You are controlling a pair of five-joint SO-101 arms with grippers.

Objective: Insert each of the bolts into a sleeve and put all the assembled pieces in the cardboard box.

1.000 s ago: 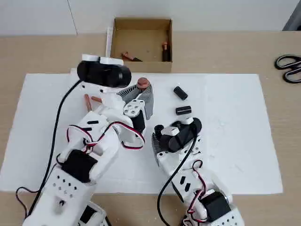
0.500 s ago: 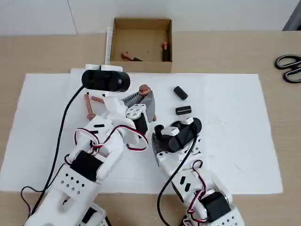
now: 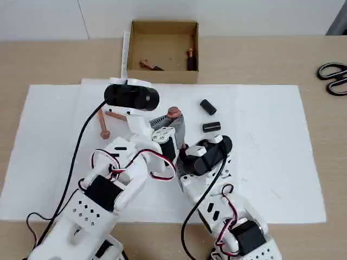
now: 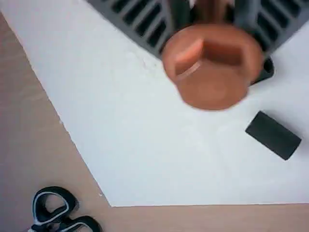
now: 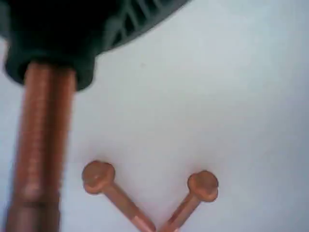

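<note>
My left gripper (image 3: 172, 123) is shut on a copper bolt (image 3: 173, 112), head up; in the left wrist view its hex head (image 4: 212, 67) sits just below the grey fingers (image 4: 140, 19). The right gripper (image 3: 186, 154) is shut on a black sleeve (image 3: 184, 148). In the right wrist view the bolt's threaded shaft (image 5: 41, 145) meets the mouth of that sleeve (image 5: 48, 63). Two loose bolts (image 3: 104, 123) lie left of the arms. Two loose sleeves (image 3: 208, 106) (image 3: 211, 127) lie to the right. The cardboard box (image 3: 162, 28) holds two assembled pieces (image 3: 191, 58).
A white sheet (image 3: 271, 162) covers the table. Scissors (image 3: 333, 77) lie at the far right edge of the table. The two loose bolts (image 5: 99, 176) (image 5: 203, 186) lie with their tips together. The arms' bodies and cables crowd the front middle.
My left arm has carried the bolt right and toward the front, down to the sleeve in the right gripper. The right arm has stayed put.
</note>
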